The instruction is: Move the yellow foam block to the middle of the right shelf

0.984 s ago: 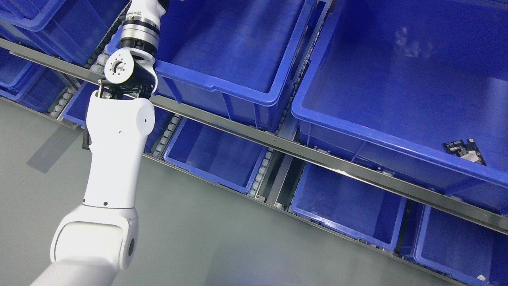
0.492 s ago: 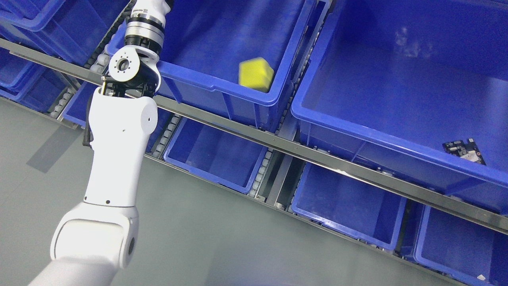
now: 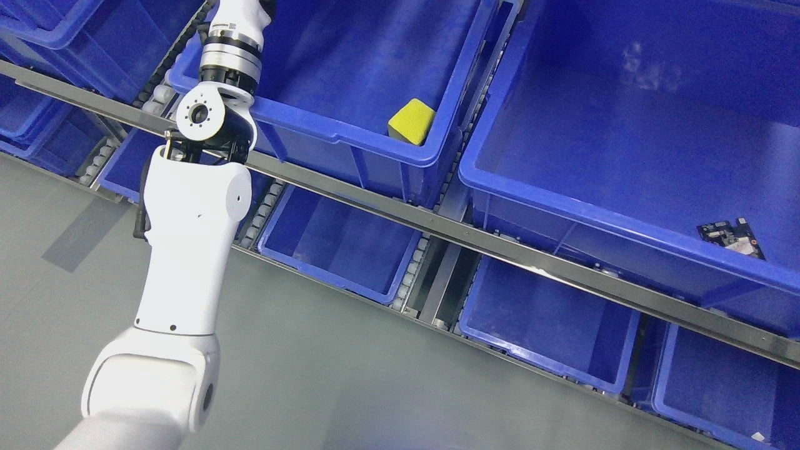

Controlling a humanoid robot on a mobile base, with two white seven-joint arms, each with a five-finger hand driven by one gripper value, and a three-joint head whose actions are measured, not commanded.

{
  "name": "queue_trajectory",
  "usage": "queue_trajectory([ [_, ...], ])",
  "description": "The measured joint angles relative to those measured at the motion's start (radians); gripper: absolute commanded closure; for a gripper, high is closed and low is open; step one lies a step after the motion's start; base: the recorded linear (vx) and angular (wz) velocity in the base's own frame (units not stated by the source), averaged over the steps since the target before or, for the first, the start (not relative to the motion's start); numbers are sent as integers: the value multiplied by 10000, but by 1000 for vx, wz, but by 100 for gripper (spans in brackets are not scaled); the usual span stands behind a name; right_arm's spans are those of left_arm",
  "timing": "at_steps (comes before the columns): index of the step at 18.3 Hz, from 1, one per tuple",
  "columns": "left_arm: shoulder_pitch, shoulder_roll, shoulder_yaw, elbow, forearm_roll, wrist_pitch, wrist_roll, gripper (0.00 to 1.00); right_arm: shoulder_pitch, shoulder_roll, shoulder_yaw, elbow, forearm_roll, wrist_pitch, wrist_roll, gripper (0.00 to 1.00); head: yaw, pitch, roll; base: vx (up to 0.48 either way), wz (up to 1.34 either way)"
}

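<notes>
yellow foam block [image 3: 412,121] lies tilted in a blue bin's [image 3: 350,134] front corner; the hand is out of frame, state unknown; a blind reach may clip the rim

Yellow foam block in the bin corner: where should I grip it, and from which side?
Grip the yellow foam block across its upper faces, coming down from above. It sits tilted against the blue bin's front wall near the right corner, so side approaches look blocked.

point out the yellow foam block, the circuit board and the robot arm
yellow foam block [image 3: 412,121], head view, its top face
circuit board [image 3: 730,237], head view, its middle
left arm [image 3: 187,250], head view, white forearm shell
</notes>
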Motion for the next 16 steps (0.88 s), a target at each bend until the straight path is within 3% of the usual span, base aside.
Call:
queue_trajectory([
  [9, 584, 2, -37, -696, -38, -438, -9, 1, 0, 0, 0, 0, 0, 0, 0, 0, 0, 0, 0, 0, 0],
  [16, 1795, 608, 120, -2017, -52, -529, 4, 1, 0, 0, 0, 0, 0, 1, 0, 0, 0, 0, 0, 0, 0],
])
